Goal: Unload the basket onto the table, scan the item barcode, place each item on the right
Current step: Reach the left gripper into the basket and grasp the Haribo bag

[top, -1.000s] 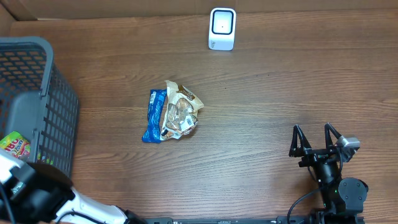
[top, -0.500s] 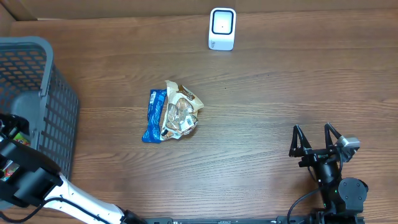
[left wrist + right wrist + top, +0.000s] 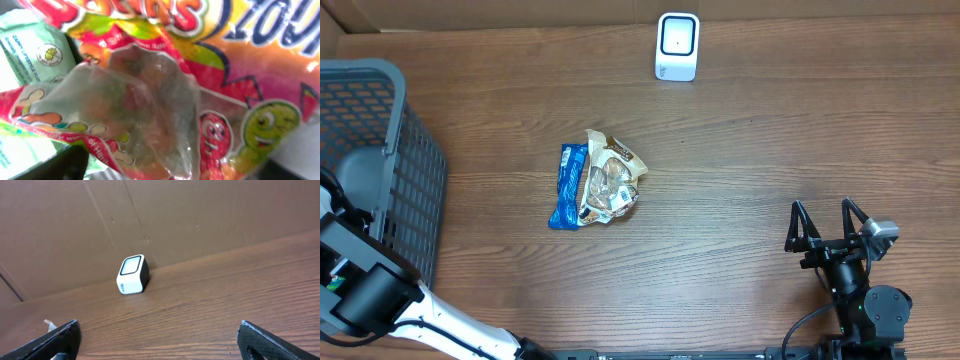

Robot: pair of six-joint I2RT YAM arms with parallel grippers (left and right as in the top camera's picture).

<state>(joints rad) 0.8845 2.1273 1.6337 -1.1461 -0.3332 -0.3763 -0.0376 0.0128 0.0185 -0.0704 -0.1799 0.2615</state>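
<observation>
Gummy bag [image 3: 165,100] crowds the left gripper; grip unreadable. One basket [image 3: 395,110] at left edge, two packets [image 3: 605,185] centre, one scanner [image 3: 677,46] at far edge. Right gripper [image 3: 823,215] spread, open tabletop [image 3: 750,170] around it.

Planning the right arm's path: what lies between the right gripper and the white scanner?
Nothing: only bare wooden table lies between the right gripper and the scanner, as the overhead and right wrist views show.

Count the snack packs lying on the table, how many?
2: a blue wrapper and a white-and-brown bag right beside it, near the middle of the table. Others may be hidden in the basket.
</observation>
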